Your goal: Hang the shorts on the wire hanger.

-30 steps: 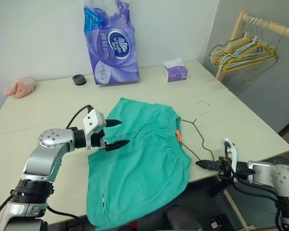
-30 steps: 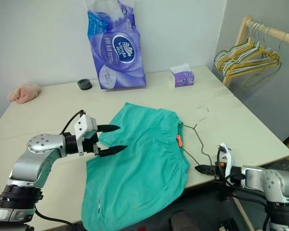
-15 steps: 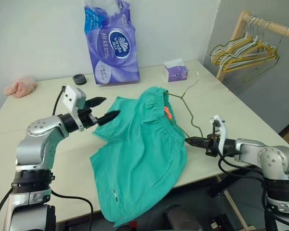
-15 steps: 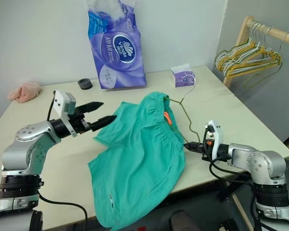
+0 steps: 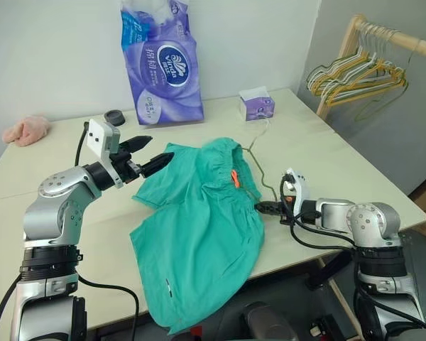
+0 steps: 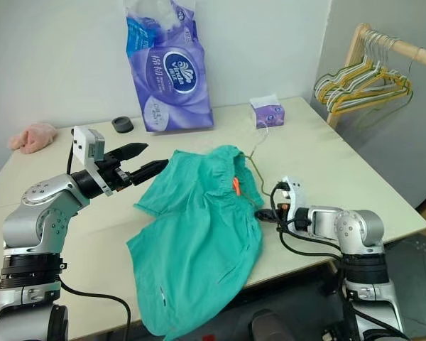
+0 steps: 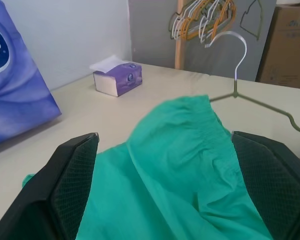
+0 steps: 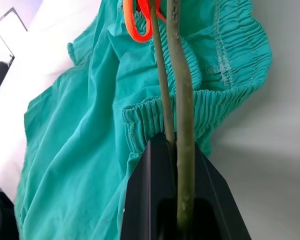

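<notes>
Shorts (image 5: 199, 227) lie on the counter (image 5: 341, 163), between both hands: right hand (image 5: 264, 207), beside the waistband, is clamped on the wire hanger (image 5: 254, 165); left hand (image 5: 155, 153), spread wide, hovers empty above a leg.

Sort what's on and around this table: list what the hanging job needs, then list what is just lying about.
Job:
- teal-green cloth shorts
- thin olive-grey wire hanger, clamped in the shut right gripper
- open left gripper, by the shorts' edge

Lying about:
- purple tissue multipack
- small purple tissue box
- black round cap
- pink cloth lump
- bunched coloured hangers on the wooden rail
</notes>
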Controlling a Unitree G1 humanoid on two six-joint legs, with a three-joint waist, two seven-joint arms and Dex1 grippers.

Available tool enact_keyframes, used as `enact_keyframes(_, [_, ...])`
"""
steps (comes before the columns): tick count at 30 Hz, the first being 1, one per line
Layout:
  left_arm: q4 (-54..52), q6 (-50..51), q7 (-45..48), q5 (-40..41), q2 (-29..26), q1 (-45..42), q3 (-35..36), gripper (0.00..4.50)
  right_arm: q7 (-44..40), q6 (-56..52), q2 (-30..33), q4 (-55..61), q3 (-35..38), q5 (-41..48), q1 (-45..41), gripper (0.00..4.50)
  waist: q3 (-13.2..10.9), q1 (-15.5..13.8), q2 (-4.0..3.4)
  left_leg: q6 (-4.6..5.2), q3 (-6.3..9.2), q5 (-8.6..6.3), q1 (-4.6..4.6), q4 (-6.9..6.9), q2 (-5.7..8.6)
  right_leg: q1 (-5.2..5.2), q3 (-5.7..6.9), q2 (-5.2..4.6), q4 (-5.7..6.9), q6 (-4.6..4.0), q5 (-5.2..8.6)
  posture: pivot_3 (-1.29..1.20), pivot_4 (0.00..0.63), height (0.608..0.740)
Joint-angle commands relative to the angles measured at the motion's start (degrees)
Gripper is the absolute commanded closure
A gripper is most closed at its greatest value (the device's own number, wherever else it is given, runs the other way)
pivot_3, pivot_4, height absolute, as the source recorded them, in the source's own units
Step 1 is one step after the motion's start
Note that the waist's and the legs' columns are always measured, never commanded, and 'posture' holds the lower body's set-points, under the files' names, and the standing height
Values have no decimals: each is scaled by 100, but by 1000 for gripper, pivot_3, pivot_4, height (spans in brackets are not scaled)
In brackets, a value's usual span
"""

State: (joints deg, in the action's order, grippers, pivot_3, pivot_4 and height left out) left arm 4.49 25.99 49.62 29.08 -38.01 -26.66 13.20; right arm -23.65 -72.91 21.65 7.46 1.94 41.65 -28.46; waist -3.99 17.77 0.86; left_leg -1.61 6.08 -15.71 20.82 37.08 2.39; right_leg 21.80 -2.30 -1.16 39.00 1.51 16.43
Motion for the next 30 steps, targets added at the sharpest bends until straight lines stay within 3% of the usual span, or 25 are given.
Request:
enact_keyframes(1, [-95,-77,72,50,-204,-177,183,9,-272,630,212,580,-239,-232,16,4500,2,-7,2,0,0,0,1,1,1,0,0,-1,-1,0,0,-335,13,740])
enact_keyframes(7, [-12,-168,571,24,-666,-435,112,9,-853,1436,858,1171,-774,-712,188,4500,3,-10,4,0,2,0,0,4,1,1,3,-1,0,3,0,-336,6,740])
enact_keyframes(15, [378,-1033,2200,-704,-1375,-1220,-944,9,-1749,2428,1569,1676,-1643,-1418,142,4500,8,-3,5,-1,2,1,-2,3,0,0,3,0,-1,3,0,-336,0,740])
enact_keyframes(22, [731,-1635,2922,-1161,-1320,-1550,-1566,9,-2168,3062,1768,1775,-1978,-1919,108,4500,8,0,5,-1,3,1,-1,6,1,1,3,-1,0,3,0,-339,0,740])
enact_keyframes(30, [963,-2231,3467,-1525,-1437,-1156,-1853,9,-2508,3465,1813,1829,-1913,-2102,82,4500,9,21,6,-1,7,1,-1,6,-1,2,5,-1,1,2,-1,-352,1,740])
